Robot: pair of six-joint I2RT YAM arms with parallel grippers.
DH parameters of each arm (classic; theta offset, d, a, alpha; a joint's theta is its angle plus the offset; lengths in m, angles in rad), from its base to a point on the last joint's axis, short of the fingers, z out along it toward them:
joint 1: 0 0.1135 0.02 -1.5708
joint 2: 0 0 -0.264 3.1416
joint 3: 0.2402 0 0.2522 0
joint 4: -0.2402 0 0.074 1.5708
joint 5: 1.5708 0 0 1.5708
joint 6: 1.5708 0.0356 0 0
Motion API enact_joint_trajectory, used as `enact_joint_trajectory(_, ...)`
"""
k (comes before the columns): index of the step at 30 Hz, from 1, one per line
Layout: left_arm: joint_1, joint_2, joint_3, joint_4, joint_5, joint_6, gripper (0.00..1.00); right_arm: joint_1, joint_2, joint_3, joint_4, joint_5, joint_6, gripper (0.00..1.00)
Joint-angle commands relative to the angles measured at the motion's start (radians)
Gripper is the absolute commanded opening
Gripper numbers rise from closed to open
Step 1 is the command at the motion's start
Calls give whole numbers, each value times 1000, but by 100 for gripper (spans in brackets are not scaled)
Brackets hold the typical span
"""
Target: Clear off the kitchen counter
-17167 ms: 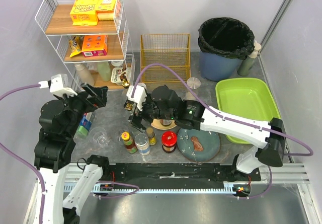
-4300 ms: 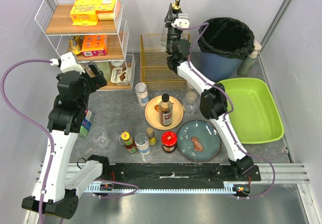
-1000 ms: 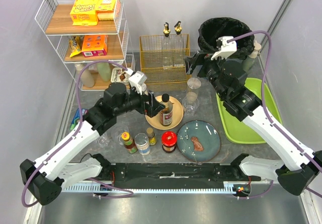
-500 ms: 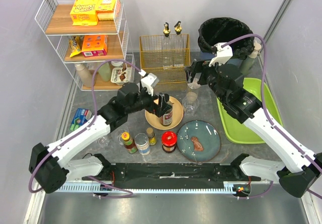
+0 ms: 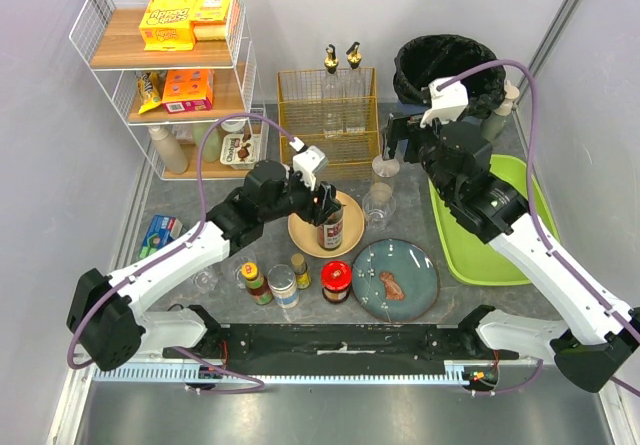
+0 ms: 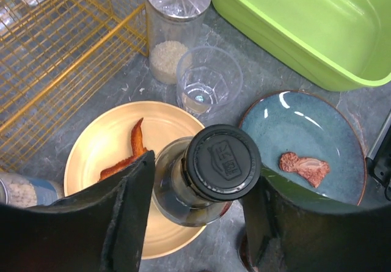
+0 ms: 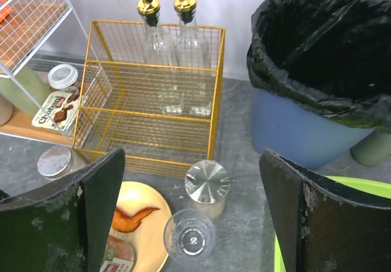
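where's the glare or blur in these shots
Left wrist: white glare streaks on the green tray and the blue plate; the left gripper fingers are dark, the bottle cap is sharp. Right wrist: the right gripper fingers are dark and close, the rest is crisp. Top external: even light, soft shadows.

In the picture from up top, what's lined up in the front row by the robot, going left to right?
Yellow-capped bottle → tin can → small spice jar → red-lidded jar → blue plate → green tray.
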Motion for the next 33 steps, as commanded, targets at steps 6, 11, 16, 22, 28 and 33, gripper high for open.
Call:
enact_joint_trajectory(6, -9, 12, 37, 115, 3, 47, 26, 2, -19, 87, -1, 115, -98, 98)
enact_joint_trajectory(11, -15, 4, 75, 102, -90, 50, 2, 2, -11, 96, 1, 118, -115, 98)
enact_joint_trajectory(16, -17, -5, 187, 65, -153, 62, 2, 2, -5, 109, 2, 116, -130, 98)
enact_joint_trajectory(22, -19, -11, 380, -47, -133, 73, 2, 1, -11, 116, 2, 127, -155, 98)
enact_joint_trajectory(28, -19, -3, 546, -84, -207, 70, 2, 1, -42, 139, 7, 109, -158, 98)
enact_joint_trajectory(33, -19, 118, 750, -105, -430, 29, 2, 1, -36, 170, 13, 73, -173, 98)
